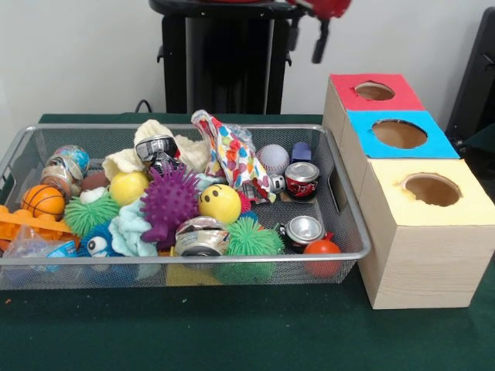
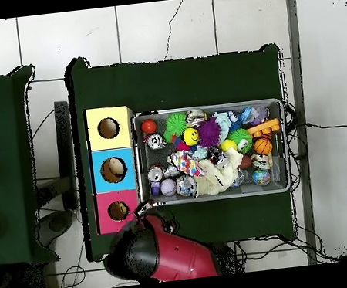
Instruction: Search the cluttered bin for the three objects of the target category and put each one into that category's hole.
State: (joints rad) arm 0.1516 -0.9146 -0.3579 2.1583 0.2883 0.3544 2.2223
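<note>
The silver wire-mesh bin (image 1: 340,166) is full of toys; the overhead view shows it too (image 2: 285,145). A cream-tan plush (image 1: 151,128) lies sprawled at the bin's far side, partly under a black and silver can; it also shows in the overhead view (image 2: 219,177). The brown teddy and the orange tiger are hidden. The red-topped hole (image 1: 374,91) is on the farthest wooden box, and appears in the overhead view (image 2: 117,211). The gripper (image 1: 319,42) hangs high beside that box, by the bin's far corner. In the overhead view the gripper (image 2: 144,209) is beside the red box.
The blue-topped hole (image 1: 399,134) and the yellow-topped hole (image 1: 431,189) follow toward the camera. The bin holds a purple spiky ball (image 1: 168,202), green spiky balls, a yellow smiley ball (image 1: 220,203), metal cans (image 1: 302,179), a small basketball (image 1: 42,201) and a spotted cloth (image 1: 232,154).
</note>
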